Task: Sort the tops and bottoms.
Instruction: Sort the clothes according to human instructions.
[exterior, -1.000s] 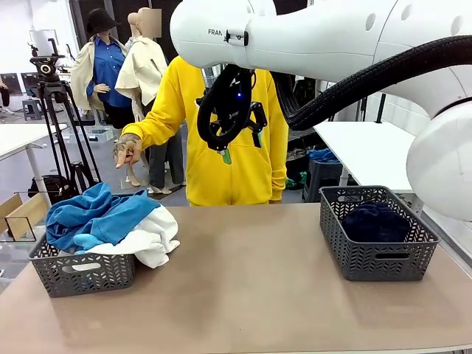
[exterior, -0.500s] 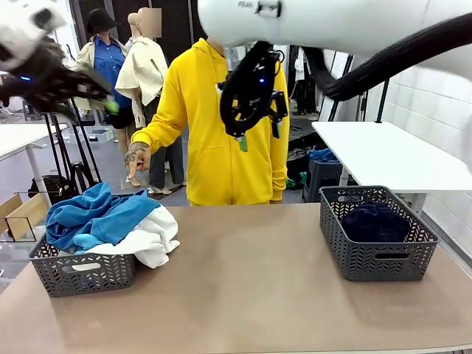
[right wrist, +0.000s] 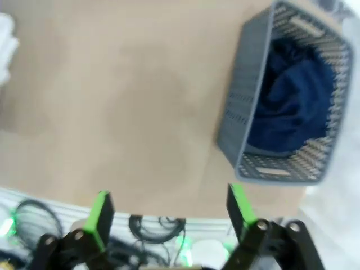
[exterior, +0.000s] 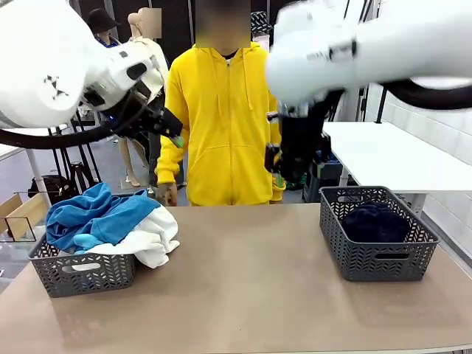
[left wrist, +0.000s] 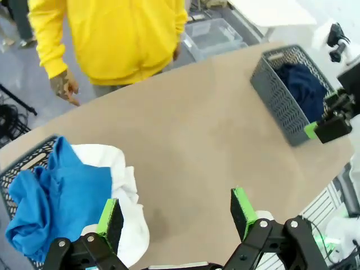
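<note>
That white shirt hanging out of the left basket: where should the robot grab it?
Probably the fold of the white shirt that spills over the basket rim, coming from above on the table side. It lies free there, while the blue garments cover the rest.

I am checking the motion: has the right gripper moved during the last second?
Yes. The right gripper has moved right and down in the front view, closer to the right basket, jaws open.

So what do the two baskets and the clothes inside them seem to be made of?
Both baskets look like matte grey moulded plastic, given their regular cut-out pattern. The blue tops, white shirt and dark navy garment look like soft, dull fabric: they fold and crumple.
</note>
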### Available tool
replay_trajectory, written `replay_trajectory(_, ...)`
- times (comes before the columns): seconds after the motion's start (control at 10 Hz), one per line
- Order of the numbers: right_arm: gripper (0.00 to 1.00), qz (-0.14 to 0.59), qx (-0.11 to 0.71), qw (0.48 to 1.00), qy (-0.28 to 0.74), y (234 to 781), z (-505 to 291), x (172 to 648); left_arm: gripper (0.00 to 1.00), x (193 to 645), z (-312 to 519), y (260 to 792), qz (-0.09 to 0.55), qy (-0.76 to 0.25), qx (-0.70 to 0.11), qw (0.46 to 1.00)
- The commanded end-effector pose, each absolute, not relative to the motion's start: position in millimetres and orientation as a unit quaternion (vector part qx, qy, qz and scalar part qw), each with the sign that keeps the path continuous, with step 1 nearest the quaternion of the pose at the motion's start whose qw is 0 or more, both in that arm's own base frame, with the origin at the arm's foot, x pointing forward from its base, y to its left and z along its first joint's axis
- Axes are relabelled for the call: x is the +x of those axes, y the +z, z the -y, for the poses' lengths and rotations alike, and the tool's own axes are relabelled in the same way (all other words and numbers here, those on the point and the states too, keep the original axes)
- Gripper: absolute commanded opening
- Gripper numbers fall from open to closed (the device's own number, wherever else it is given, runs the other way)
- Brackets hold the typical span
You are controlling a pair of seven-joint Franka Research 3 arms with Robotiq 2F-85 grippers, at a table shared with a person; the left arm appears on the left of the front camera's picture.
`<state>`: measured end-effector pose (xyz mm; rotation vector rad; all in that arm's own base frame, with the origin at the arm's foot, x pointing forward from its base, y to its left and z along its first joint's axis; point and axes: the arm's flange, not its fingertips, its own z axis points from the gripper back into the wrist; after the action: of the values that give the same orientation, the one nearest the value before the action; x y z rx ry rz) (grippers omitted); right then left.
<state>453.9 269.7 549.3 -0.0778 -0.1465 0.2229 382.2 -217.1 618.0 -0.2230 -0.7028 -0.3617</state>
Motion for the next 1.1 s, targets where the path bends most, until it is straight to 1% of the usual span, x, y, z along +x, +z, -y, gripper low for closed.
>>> replay_trajectory(0.0,1.0,0.141,-0.049,0.988,0.045,519.3,-246.0,416.0,1.0,376.8,214.8,593.4,0.308,-0.194,-0.095,0.926)
replay_trajectory(0.2,1.0,0.166,-0.041,0.985,0.032,522.5,-238.1,412.6,1.0,369.0,223.5,569.1,0.277,-0.183,-0.061,0.941)
replay_trajectory(0.4,1.0,0.183,-0.031,0.982,0.037,537.6,-238.6,408.8,1.0,362.4,226.6,556.1,0.266,-0.181,-0.065,0.945)
replay_trajectory(0.5,1.0,0.173,-0.026,0.983,0.06,546.4,-248.8,407.2,1.0,370.9,223.6,560.9,0.276,-0.194,-0.073,0.939)
replay_trajectory(0.6,1.0,0.165,-0.032,0.985,0.039,535.6,-236.8,409.6,1.0,370.9,223.6,560.9,0.276,-0.194,-0.073,0.939)
replay_trajectory(1.0,1.0,0.165,-0.032,0.985,0.039,535.6,-236.8,409.6,1.0,370.9,223.6,560.9,0.276,-0.194,-0.073,0.939)
